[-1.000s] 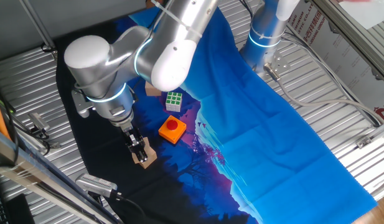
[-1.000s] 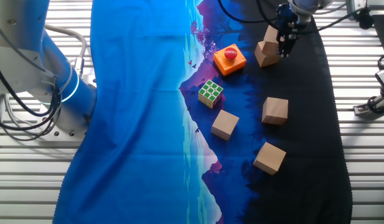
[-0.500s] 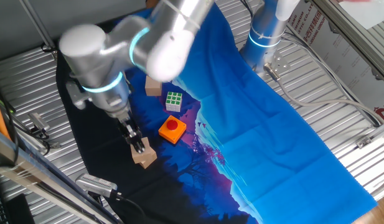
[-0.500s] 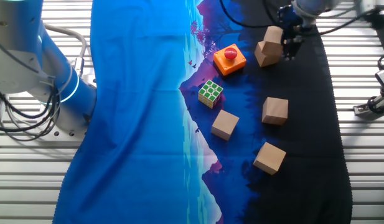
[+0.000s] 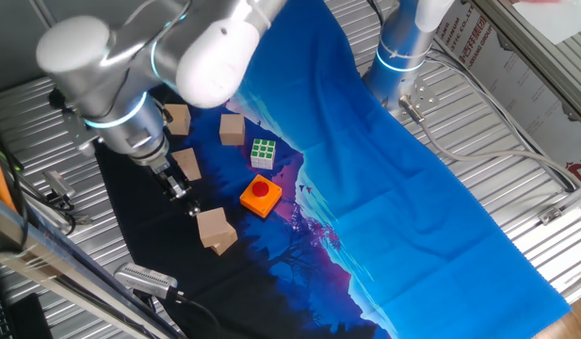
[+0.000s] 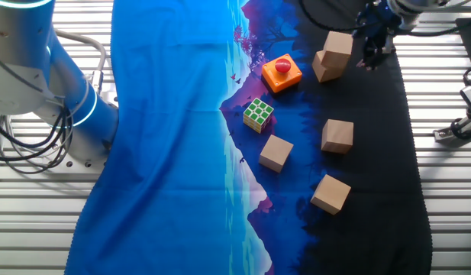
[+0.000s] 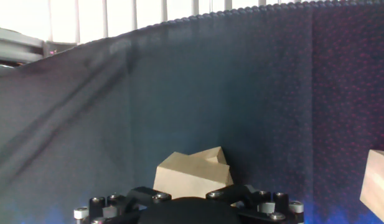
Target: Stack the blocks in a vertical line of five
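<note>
Jaws: partly spread. Gripper (image 5: pixel 185 193) has lifted off two-block stack (image 6: pixel 332 56) near cloth (image 6: pixel 388 221) edge. Stack stands; three blocks left.

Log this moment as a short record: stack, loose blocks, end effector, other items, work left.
stack: two-block stack, upper block sitting askew on the lower
loose blocks: three, apart on the dark cloth: middle block, block by the puzzle cube, outermost block
end effector: end effector beside the stack, clear of it, carrying nothing; partly open
other items: puzzle cube, orange button block
work left: three blocks to add
</note>
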Controlling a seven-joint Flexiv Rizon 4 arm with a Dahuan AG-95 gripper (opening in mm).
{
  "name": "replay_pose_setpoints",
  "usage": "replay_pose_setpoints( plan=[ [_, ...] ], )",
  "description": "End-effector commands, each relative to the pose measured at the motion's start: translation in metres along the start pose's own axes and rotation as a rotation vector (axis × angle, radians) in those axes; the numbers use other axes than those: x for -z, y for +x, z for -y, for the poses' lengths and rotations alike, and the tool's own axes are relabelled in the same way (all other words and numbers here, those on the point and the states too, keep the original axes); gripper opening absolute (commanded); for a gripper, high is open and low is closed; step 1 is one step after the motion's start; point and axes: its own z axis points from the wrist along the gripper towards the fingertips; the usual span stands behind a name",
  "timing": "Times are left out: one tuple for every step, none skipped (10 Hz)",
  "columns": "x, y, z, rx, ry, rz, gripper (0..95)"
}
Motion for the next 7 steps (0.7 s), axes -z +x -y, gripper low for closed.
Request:
replay_pose_setpoints(
  plan=[
    [0.000, 0.010, 0.014, 0.062, 0.099, 0.014, 0.0],
    [-0.001, 0.014, 0.022, 0.083, 0.118, 0.010, 0.0],
    [-0.003, 0.018, 0.032, 0.094, 0.115, 0.012, 0.0],
    [-0.005, 0.022, 0.042, 0.110, 0.114, 0.011, 0.0],
    [-0.007, 0.024, 0.049, 0.124, 0.114, 0.012, 0.0],
    [-0.008, 0.025, 0.055, 0.140, 0.119, 0.011, 0.0],
    [-0.009, 0.027, 0.059, 0.150, 0.118, 0.010, 0.0]
  ],
)
